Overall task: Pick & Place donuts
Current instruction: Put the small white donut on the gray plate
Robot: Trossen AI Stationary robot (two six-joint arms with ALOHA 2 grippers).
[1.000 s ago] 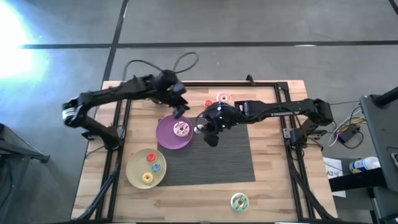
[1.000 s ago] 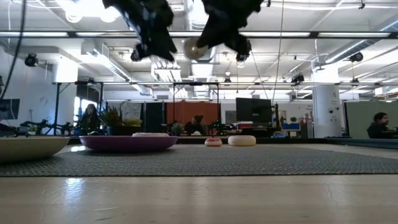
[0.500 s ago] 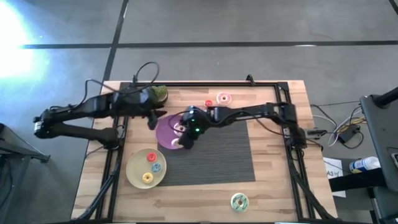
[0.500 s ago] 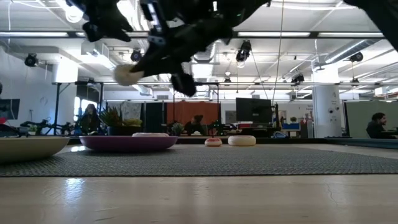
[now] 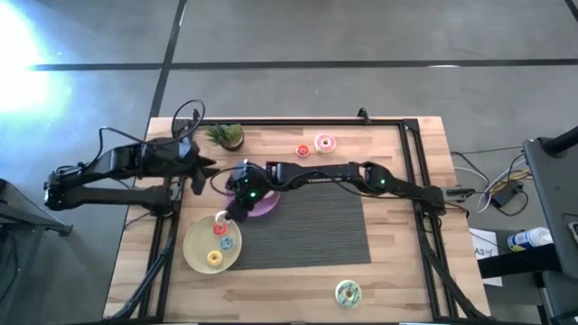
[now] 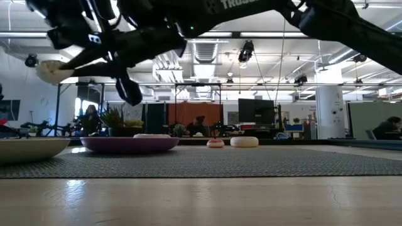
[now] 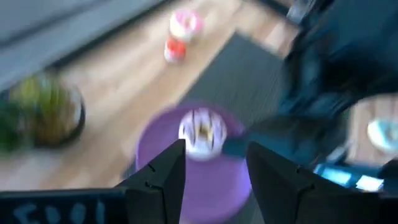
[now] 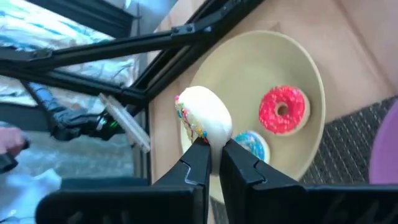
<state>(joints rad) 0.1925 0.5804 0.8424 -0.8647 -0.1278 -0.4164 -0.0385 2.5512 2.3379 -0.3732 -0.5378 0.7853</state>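
Note:
My right gripper reaches across the purple plate and hovers over the yellow plate, shut on a cream, sprinkled donut. A red donut and a blue donut lie on that plate, with a yellow one beside them. A white donut with purple stripes lies flat on the purple plate. The pink donut and a small red one rest near the far edge, the green-iced donut near the near edge. My left gripper is open, left of the purple plate. My right gripper pinches the cream donut by its rim between the two fingers, only at their free ends. The fingers come from the table's right, slanting down. The donut stands on edge beyond the fingertips, lifted clear above the yellow plate.
A small potted plant stands at the far left of the table. A dark ribbed mat covers the middle. A black frame rail runs along the left side, close to the yellow plate. People sit in the room beyond the table.
My right gripper has carried the cream donut from over the mat toward the table's left and near side, passing the purple plate and stopping above the yellow plate. My left arm has drawn back from the purple plate toward the table's left edge.

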